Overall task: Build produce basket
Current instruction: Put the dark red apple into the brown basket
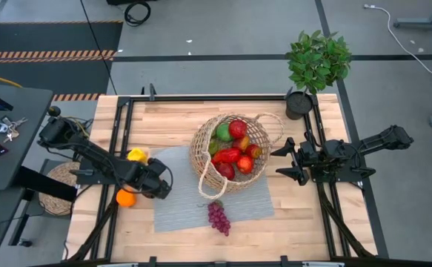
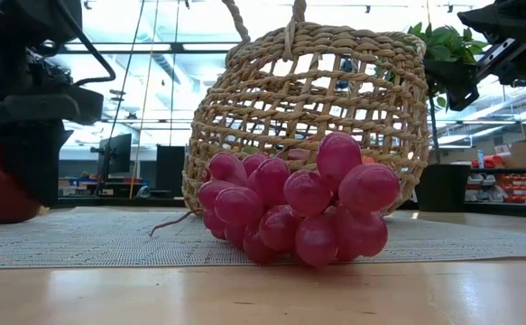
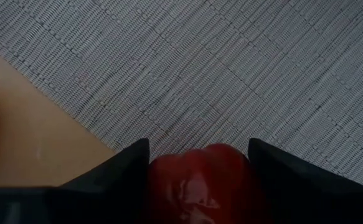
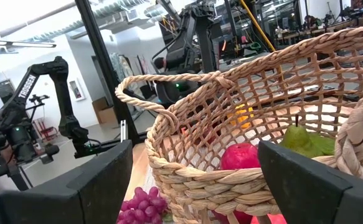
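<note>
— Where is the red fruit (image 3: 200,180)?

— Down on the grey mat (image 1: 178,211), near its left edge, wedged between the fingers (image 3: 119,177) of the left gripper (image 1: 158,183). Pressed against on both sides, so grasped, by the look of it.

— And how does it handle?

— Glossy skin, probably hard hollow plastic: light, stiff, apt to squirt out of a pinch. Best taken across the widest part, low and level, as here. Needs no great force.

— The rest of the produce?

— Mostly inside the basket (image 1: 201,152) already: reds, a green pear. Grapes (image 1: 218,216) loose on the mat just in front of it. Orange (image 1: 125,198) and yellow pepper (image 1: 136,155) on the bare tabletop (image 1: 304,222), either side of the left arm.

— And the basket?

— Mid-tabletop, standing upright with its mouth facing up, seen from table height. Open weave, light, likely to tip or slide if nudged. Rim or loop handle the sensible hold.

— Right fingers?

— Spread wide, empty, waiting just beside the rim.

— The grapes, later?

— Lumpy, maybe rubbery; better gripped across the thick of the bunch than by the thin stem.
</note>
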Robot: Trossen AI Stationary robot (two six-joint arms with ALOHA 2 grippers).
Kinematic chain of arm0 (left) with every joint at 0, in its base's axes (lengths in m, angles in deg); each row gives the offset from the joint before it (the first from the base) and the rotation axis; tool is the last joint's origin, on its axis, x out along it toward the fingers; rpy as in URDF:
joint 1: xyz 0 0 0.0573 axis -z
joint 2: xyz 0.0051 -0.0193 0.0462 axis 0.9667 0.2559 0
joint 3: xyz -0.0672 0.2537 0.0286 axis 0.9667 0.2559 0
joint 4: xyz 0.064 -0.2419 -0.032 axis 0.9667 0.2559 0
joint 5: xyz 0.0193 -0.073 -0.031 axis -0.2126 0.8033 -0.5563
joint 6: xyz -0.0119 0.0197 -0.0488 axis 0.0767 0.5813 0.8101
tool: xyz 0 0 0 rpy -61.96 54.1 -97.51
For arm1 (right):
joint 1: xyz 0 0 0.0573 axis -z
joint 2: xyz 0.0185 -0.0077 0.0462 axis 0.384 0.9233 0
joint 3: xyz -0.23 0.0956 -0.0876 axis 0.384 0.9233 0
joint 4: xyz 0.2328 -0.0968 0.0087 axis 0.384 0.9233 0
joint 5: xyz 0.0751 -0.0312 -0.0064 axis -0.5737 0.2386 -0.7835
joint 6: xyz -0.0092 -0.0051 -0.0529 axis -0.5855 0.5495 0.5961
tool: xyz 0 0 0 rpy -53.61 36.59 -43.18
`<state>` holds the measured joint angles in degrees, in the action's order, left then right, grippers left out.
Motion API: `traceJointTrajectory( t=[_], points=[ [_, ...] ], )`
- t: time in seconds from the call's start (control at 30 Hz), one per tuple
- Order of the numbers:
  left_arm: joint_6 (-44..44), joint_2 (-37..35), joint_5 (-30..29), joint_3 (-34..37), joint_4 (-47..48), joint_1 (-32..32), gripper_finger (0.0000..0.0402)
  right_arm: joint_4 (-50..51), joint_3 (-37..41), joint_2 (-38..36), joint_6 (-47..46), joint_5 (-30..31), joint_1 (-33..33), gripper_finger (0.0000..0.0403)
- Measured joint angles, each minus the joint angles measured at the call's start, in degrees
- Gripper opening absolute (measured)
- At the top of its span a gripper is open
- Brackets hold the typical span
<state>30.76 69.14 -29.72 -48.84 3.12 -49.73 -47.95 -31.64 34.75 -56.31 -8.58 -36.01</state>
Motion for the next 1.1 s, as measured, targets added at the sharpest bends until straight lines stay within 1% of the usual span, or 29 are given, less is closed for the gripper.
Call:
traceJointTrajectory(
  t=[0.3, 0.53, 0.67, 0.83, 0.93, 1.1],
  points=[
    [-4.9, 0.0, -0.3, -0.2, -1.6, -3.6, 0.0265, 0.0, 0.0, 0.0, 0.0, 0.0, 0.0, 0.0348],
    [-12.8, 0.0, -0.4, -5.7, -1.5, -7.2, 0.0260, 0.0, 0.0, 0.0, 0.0, 0.0, 0.0, 0.0348],
    [-19.5, 0.0, -1.8, -11.0, 0.0, -9.9, 0.0261, 0.0, 0.0, 0.0, 0.0, 0.0, 0.0, 0.0348],
    [-29.0, 0.0, -7.3, -20.6, 3.8, -13.3, 0.0261, 0.0, 0.0, 0.0, 0.0, 0.0, 0.0, 0.0348],
    [-34.0, 0.0, -9.7, -26.9, 5.3, -15.2, 0.0260, 0.0, 0.0, 0.0, 0.0, 0.0, 0.0, 0.0348],
    [-42.5, 0.0, -14.2, -37.0, 4.5, -17.1, 0.0262, 0.0, 0.0, 0.0, 0.0, 0.0, 0.0, 0.0348]
  ],
)
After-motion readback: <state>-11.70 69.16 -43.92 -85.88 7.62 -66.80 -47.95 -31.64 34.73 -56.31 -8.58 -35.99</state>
